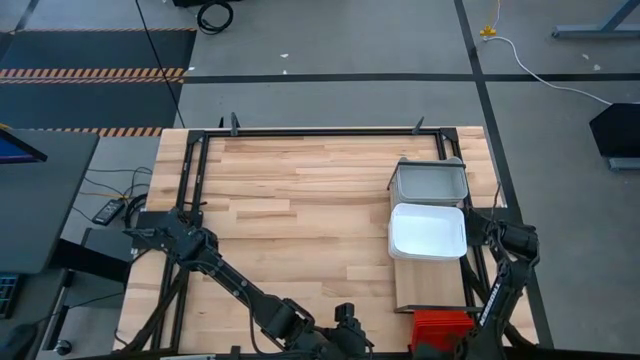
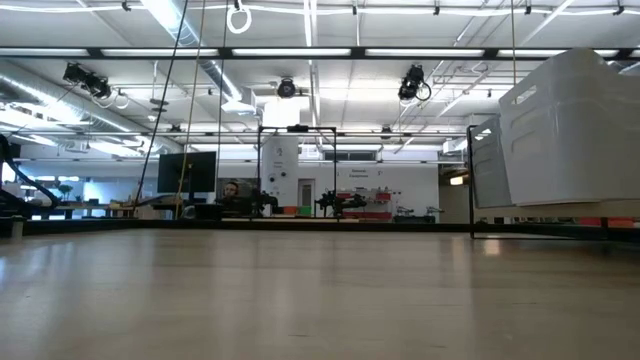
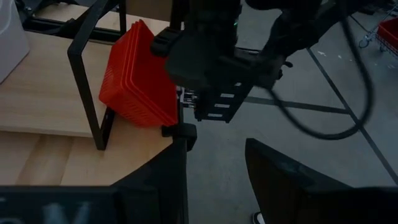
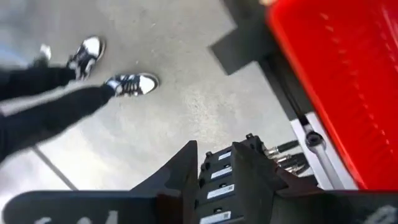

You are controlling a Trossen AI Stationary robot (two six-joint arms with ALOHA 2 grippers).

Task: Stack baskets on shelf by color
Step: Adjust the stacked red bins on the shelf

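On the shelf (image 1: 430,288), along the table's right side, a light grey basket (image 1: 430,182) rests on its bottom at the far end. A white basket (image 1: 428,232) rests on its bottom just in front of it. Both show at the right of the low view, white (image 2: 570,130) and grey (image 2: 485,165). Nested red baskets (image 3: 137,74) sit tilted at the shelf's near end (image 1: 443,326), beside a black frame post (image 3: 87,81). My right gripper (image 3: 200,113) hangs close against their near side; whether it touches them is hidden. My left gripper (image 3: 205,162) stands open a little to the left, pointing at them, holding nothing.
The black tube frame (image 1: 320,130) runs around the tabletop and along its near edge. The wide bare tabletop (image 1: 300,220) lies left of the shelf. A person's legs and shoes (image 4: 93,62) stand on the floor just beyond the table's near edge.
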